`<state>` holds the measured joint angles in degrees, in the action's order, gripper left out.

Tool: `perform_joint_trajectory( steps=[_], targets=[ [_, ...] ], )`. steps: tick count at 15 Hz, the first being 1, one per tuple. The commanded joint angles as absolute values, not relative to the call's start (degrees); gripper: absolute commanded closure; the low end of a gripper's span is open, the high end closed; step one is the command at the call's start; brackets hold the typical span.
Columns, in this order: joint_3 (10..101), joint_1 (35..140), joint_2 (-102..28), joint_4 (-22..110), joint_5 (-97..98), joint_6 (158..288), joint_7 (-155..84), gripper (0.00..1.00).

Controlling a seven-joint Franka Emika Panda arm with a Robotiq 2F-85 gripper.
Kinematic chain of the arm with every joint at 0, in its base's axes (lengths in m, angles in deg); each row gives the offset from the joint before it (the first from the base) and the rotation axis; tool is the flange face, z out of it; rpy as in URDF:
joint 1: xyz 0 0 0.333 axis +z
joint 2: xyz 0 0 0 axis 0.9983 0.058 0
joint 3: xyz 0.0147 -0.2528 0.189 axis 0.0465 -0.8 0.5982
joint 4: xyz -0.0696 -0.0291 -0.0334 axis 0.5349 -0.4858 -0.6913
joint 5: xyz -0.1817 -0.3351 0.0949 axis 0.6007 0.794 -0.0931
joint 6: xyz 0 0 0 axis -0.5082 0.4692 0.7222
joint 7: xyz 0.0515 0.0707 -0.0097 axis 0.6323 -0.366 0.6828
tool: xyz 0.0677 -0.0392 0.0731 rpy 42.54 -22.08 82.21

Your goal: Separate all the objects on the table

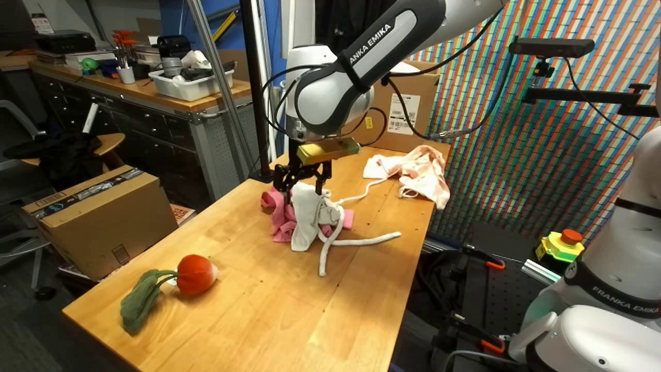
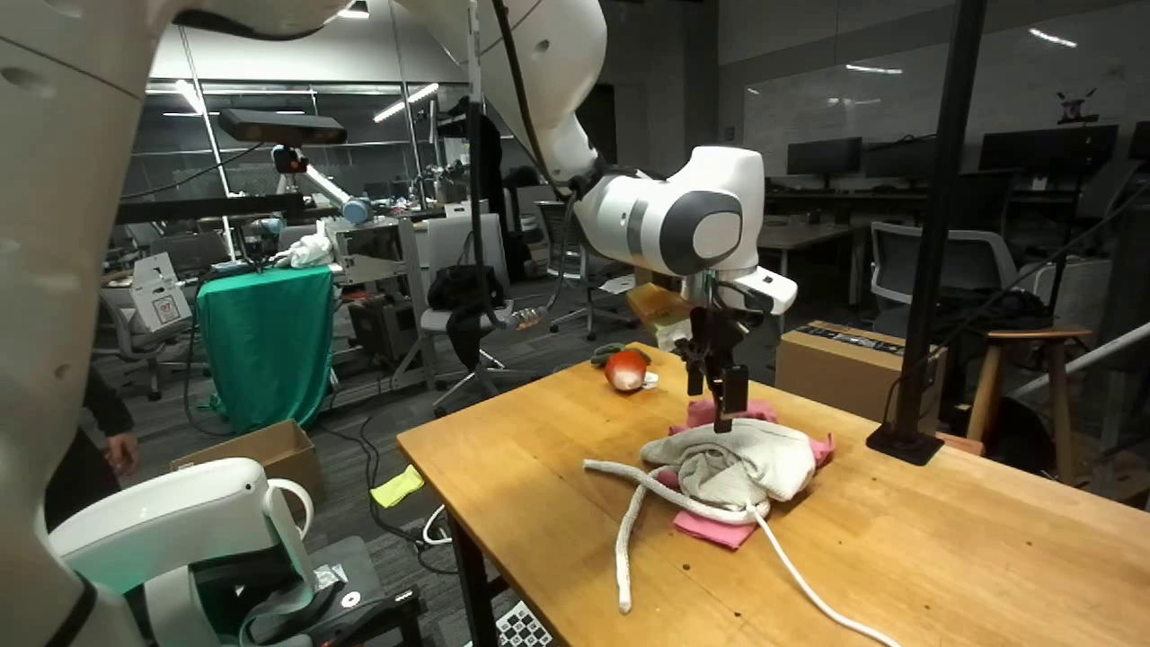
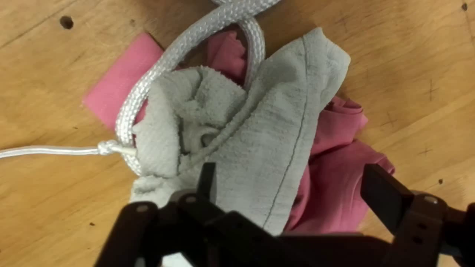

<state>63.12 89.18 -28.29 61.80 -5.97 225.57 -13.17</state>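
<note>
My gripper point(image 3: 290, 167) points down, open, over a pile on the wooden table point(image 1: 289, 315). Greyish-white cloth point(image 3: 259, 148) lies on top, partly between the spread fingers; whether they touch it I cannot tell. Underneath, pink cloth point(image 3: 337, 178) sticks out on several sides. A thick white rope point(image 3: 178, 48) loops beside the pile, its ends reaching over the wood in both exterior views. From a knot on it, a thin white cord point(image 1: 361, 195) runs to the pale peach cloth point(image 1: 421, 173) at the table's far side. Apart from these sits a red ball point(image 1: 195, 275) with green leaves point(image 1: 139, 305).
A tall cardboard box point(image 1: 382, 111) stands behind the arm at the table's far end. The black post point(image 2: 930, 225) rises at the table's edge near the pile. Part of the peach cloth hangs at the table's side edge. Another cardboard box point(image 1: 103, 217) is beside the table.
</note>
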Motion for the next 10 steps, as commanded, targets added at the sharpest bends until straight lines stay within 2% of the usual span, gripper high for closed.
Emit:
perform_joint_trajectory(
  steps=[1,10],
  targets=[
    [63.45,88.69,-25.0,58.31,-9.55,224.18,-22.6,0.0],
    [61.57,89.39,-22.33,55.65,-8.05,220.52,-27.0,0.0]
  ],
)
